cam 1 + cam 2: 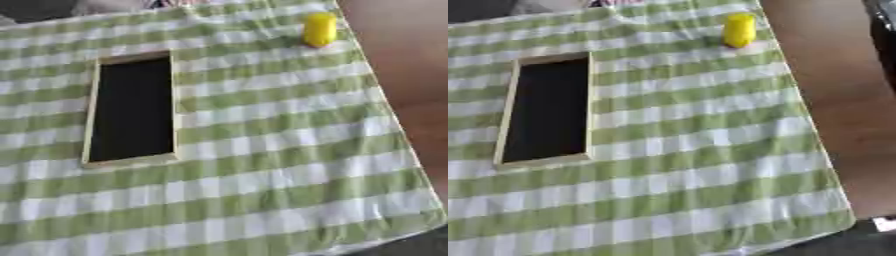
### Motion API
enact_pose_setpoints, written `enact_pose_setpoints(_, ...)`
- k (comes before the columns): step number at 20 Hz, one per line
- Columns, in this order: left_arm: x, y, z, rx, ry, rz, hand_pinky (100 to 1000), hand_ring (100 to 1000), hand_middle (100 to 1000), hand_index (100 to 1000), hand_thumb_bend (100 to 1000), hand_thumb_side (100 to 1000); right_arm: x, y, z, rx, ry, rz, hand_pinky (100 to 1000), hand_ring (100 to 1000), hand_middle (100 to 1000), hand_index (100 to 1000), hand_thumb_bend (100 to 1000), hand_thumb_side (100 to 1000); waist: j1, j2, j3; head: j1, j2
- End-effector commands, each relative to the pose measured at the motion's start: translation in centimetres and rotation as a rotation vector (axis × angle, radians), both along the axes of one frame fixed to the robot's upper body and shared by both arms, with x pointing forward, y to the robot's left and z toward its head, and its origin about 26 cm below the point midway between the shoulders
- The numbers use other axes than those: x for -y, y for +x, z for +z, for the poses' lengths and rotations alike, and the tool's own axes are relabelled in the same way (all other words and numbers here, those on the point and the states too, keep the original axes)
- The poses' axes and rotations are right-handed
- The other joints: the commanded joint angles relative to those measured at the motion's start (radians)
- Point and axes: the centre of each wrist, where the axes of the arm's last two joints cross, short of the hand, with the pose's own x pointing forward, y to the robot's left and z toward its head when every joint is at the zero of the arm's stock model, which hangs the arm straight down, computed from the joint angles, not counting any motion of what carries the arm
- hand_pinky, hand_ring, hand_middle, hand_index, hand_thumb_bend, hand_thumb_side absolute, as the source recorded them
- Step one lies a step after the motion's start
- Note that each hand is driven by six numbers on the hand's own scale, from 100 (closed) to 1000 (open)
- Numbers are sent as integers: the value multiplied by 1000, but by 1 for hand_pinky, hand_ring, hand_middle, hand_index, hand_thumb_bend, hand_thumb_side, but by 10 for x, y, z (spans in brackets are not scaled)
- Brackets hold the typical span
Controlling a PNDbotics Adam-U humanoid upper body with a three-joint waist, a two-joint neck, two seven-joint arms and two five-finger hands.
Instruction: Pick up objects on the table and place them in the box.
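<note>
Neither of the robot's hands shows in either eye view, nor any part of an arm, so how their fingers stand cannot be told. What the head camera takes in is the work surface alone, lying askew in the frame. A yellow object (319, 29), short and rounded like a small upright cylinder, stands near the far right edge of the cloth, apart from everything else; its finer details cannot be made out. Well to its left and nearer the camera lies the box (91, 107), a long shallow rectangle with a pale wooden rim and a dark, black interior, its long side running away from the viewer; nothing can be seen inside it. The yellow object is outside the box, separated from it by a stretch of cloth. Both rest on a green and white checked tablecloth (710, 165), which covers most of the view and shows a few soft creases toward its near edge. Along the right side the cloth ends and a bare brown table (842, 100) shows beyond it. At the far top edge there are dark and pale shapes too indistinct to name.
</note>
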Motion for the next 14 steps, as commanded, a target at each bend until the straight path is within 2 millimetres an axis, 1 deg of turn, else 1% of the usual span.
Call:
enact_pose_setpoints(1,-3,-16,26,105,29,8,874,856,813,965,542,731,8,-8,20,52,-29,-20,945,910,896,927,100,858,-6,-17,-2,-10,0)
enact_pose_setpoints(2,1,-19,26,122,27,-2,874,857,814,965,544,729,9,-9,20,53,-34,-21,945,911,896,927,100,859,-7,-16,-2,-11,2)
enact_pose_setpoints(5,20,-32,27,190,35,-59,875,858,817,965,545,729,9,-9,21,49,-49,-33,943,911,891,927,100,859,-9,-12,-2,-13,3)
enact_pose_setpoints(7,34,-41,23,220,46,-92,875,859,818,966,544,732,9,-7,20,44,-66,-43,943,913,891,927,100,861,-11,-8,-3,-1,-3)
enact_pose_setpoints(8,41,-45,20,229,53,-104,875,859,818,967,543,734,8,-7,20,40,-80,-47,943,914,891,927,100,863,-11,-6,-3,11,-7)
enact_pose_setpoints(11,59,-58,10,248,58,-131,875,859,817,966,541,736,6,-6,21,26,-140,-57,943,917,891,926,100,868,-11,0,0,76,-22)
enact_pose_setpoints(14,71,-67,1,249,53,-142,875,858,816,967,538,739,7,-6,21,15,-177,-70,943,917,889,923,100,873,-13,7,3,117,-32)
